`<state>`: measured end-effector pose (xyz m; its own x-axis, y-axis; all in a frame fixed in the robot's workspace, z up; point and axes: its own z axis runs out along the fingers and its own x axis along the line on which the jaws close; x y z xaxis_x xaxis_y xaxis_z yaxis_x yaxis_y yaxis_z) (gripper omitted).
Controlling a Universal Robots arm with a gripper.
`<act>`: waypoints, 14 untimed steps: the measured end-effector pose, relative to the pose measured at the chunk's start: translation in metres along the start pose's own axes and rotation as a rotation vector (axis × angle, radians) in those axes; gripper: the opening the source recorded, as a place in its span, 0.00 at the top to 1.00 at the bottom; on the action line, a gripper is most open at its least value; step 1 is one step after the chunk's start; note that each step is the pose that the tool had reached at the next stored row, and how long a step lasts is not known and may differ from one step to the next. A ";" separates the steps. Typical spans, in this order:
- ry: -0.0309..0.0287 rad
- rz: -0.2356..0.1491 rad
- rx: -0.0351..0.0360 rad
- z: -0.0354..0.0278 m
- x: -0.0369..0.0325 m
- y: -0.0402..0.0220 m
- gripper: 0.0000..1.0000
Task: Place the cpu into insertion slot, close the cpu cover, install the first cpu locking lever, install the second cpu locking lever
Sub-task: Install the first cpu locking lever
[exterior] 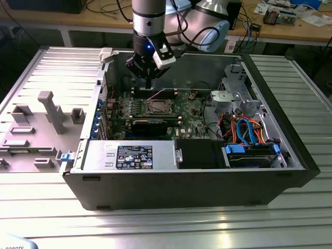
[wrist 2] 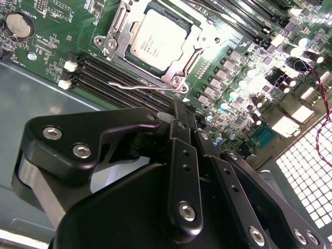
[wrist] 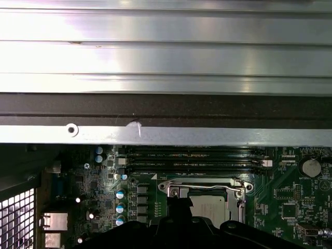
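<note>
**Robot tool poised over a seated processor inside an open computer case**

The tool (wrist 2: 188, 127) has its two black fingers (wrist 2: 179, 155) pressed together with nothing between them. In the exterior view the tool (exterior: 149, 83) points straight down into the open computer case (exterior: 181, 181), over the row of memory slots (wrist 2: 104, 72) and just beside the insertion slot (exterior: 149, 108). Whether its tip touches anything cannot be told.

The cpu (wrist 2: 158, 36), a silvery-grey square chip, lies flat in the insertion slot. The cpu cover (wrist 2: 115, 39), a thin metal frame with a square cut-out, lies down around the chip, so the chip's top shows through the opening. A thin wire locking lever (wrist 2: 140, 86) runs along the side of the socket nearest the memory slots and stands a little out from the frame, close to the tool's fingertips.

All of this sits on the green motherboard (wrist 2: 52, 41). The case rests on a ridged metal counter (exterior: 155, 228).
</note>
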<state>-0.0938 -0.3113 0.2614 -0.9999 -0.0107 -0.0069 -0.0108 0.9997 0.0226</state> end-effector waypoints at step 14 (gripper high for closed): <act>-0.0009 0.000 -0.0090 0.0118 -0.0046 -0.0005 0.89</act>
<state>-0.0891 -0.3114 0.2496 -0.9999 -0.0106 -0.0078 -0.0109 0.9994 0.0316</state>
